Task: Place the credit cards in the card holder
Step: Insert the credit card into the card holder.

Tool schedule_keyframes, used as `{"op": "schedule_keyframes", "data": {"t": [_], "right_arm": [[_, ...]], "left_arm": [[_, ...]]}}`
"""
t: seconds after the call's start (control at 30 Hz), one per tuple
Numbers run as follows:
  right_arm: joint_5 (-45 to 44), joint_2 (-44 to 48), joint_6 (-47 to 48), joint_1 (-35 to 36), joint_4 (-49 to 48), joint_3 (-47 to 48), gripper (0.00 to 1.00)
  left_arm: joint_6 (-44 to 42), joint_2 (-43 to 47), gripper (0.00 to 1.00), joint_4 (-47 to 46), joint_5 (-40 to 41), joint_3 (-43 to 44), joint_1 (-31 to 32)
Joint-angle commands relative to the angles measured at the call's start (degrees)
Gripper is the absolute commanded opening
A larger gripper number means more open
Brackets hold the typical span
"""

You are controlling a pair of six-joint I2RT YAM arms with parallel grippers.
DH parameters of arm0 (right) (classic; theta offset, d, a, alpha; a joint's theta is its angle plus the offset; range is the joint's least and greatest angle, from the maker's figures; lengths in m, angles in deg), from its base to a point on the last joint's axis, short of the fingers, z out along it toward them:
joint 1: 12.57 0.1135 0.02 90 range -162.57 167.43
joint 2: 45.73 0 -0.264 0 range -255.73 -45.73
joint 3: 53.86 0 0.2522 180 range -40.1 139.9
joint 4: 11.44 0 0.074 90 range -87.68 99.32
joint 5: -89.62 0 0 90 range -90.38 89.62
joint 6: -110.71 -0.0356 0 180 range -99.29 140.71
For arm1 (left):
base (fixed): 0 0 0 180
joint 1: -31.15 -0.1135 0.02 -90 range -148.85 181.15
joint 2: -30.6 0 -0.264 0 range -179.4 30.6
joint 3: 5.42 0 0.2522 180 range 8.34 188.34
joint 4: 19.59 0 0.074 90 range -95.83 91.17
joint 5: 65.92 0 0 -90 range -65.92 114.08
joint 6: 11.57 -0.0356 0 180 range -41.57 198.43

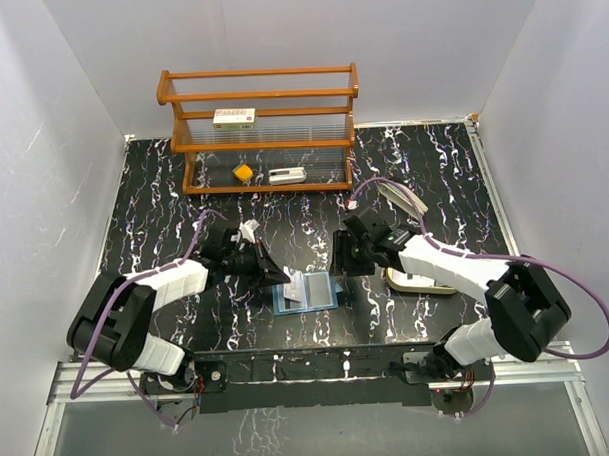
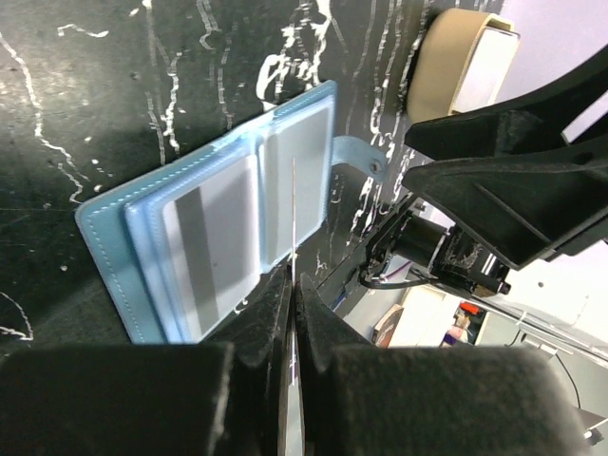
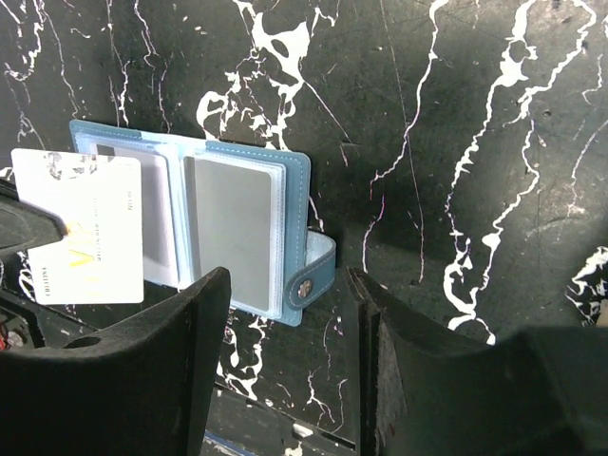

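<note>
Card (image 3: 81, 228) seems thin, stiff, slippery; left claw (image 2: 290, 285) pinches its edge tightly over the card holder (image 2: 209, 228); right claw (image 3: 285, 294) stands parted, empty.

- Black, white-veined table (image 1: 433, 183).
- Wooden rack (image 1: 257, 73) stands at the far edge, left of centre.
- Blue card holder (image 1: 307, 291) lies open near the middle of the near edge.
- Tan oval tray (image 1: 427, 290) lies to its right, apart from it.

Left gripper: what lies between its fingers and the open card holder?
A pale credit card, pinched by the shut left gripper, reaches over the card holder; the right wrist view shows it best.
</note>
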Motion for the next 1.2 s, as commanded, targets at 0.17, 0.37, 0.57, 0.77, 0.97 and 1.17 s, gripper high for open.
{"op": "schedule_keyframes", "data": {"t": [0.17, 0.37, 0.57, 0.77, 0.97, 1.17], "right_arm": [[-3.4, -4.6, 3.1, 2.4, -1.6, 3.4, 0.48], [-3.9, -6.3, 3.0, 3.0, -2.8, 2.8, 0.4], [-3.8, -6.7, 2.6, 3.3, -5.0, 0.9, 0.28], [-4.2, -7.1, 1.9, 3.3, -6.6, -1.0, 0.2], [-5.4, -7.5, 1.7, 3.6, -6.3, -1.8, 0.17], [-5.3, -7.8, 1.6, 3.5, -6.7, -2.0, 0.15]], "left_arm": [[0.1, -5.1, 0.0, -6.1, -2.8, -1.3, -0.1], [1.3, -7.8, 0.0, -9.1, -4.0, -2.1, -0.1], [2.2, -9.2, 0.0, -12.4, -5.1, -3.1, 0.0], [2.7, -8.8, 0.0, -12.4, -5.4, -3.6, 0.4], [2.8, -4.4, 0.0, -8.9, -4.5, -3.0, 0.5], [2.4, -3.3, 0.0, -7.5, -4.5, -1.6, 0.9]]}}
